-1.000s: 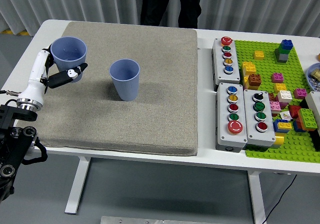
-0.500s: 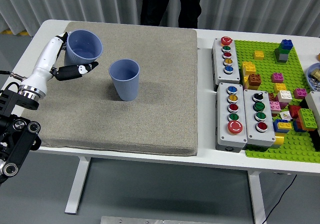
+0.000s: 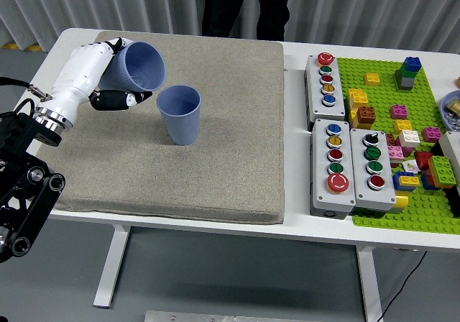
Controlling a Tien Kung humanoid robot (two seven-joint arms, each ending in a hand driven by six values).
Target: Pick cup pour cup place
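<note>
A blue cup [image 3: 140, 67] is grasped by the left hand [image 3: 93, 74] and tilted over an upright blue cup [image 3: 180, 113] near the mat's [image 3: 215, 178] middle; contents cannot be told.

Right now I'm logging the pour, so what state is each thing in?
Left hand: shut on the held cup.
Held cup: lifted, tipped, mouth toward the standing cup.
Standing cup: upright on the grey mat, free of any hand.
Right hand: not in view.
</note>
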